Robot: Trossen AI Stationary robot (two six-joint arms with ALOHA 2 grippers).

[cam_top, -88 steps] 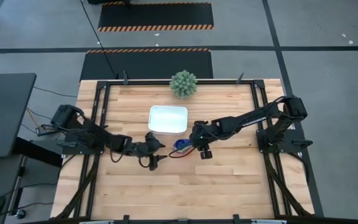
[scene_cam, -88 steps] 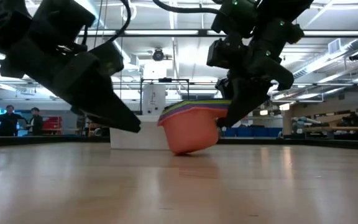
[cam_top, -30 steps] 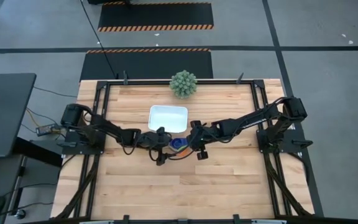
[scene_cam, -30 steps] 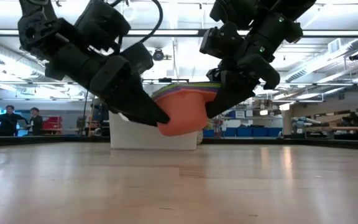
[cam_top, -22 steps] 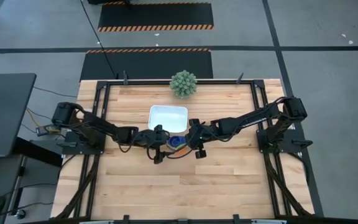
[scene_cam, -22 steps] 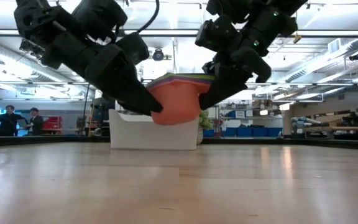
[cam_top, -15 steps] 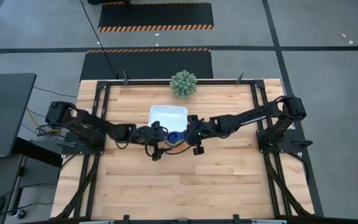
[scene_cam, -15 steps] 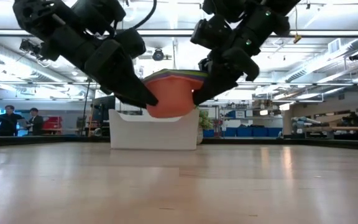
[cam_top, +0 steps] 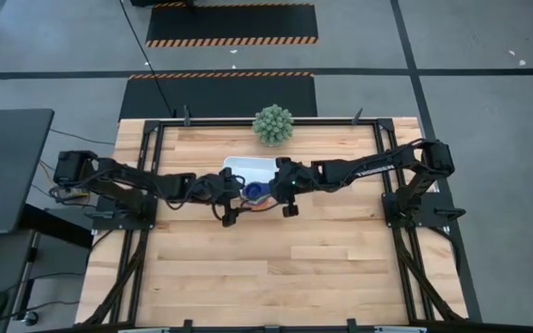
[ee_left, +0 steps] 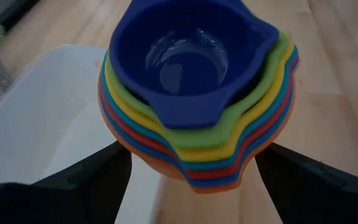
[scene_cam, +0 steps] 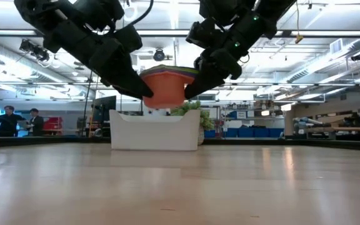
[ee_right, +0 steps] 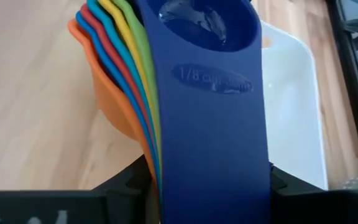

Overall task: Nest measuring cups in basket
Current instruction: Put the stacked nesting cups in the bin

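Hanging in the air between both tools, the nested measuring cups [scene_cam: 165,88] sit above the front wall of the basket [scene_cam: 155,132], not yet inside it. The left gripper [scene_cam: 144,92] presses on one side of the stack and the right gripper [scene_cam: 188,89] on the other. In the right wrist view its fingers [ee_right: 124,183] are clenched on the bundle of handles, with the dark blue cup [ee_right: 207,93] on top. The left fingers [ee_left: 92,180] stand on both sides of the orange outer cup [ee_left: 138,146], but I cannot tell if they really pinch it.

I judge the stack to be light, stiff plastic, smooth and a little slippery. The cups only rest loosely in each other, so tilting could let the inner ones slide out. The handles are the safest place to hold, because all the cups are caught together there.

Beyond the tools the basket is open and wider than the stack. Its front rim lies just below the cups, so they must go forward before going down. The plant [cam_top: 273,125] stands behind the basket, apart from it.
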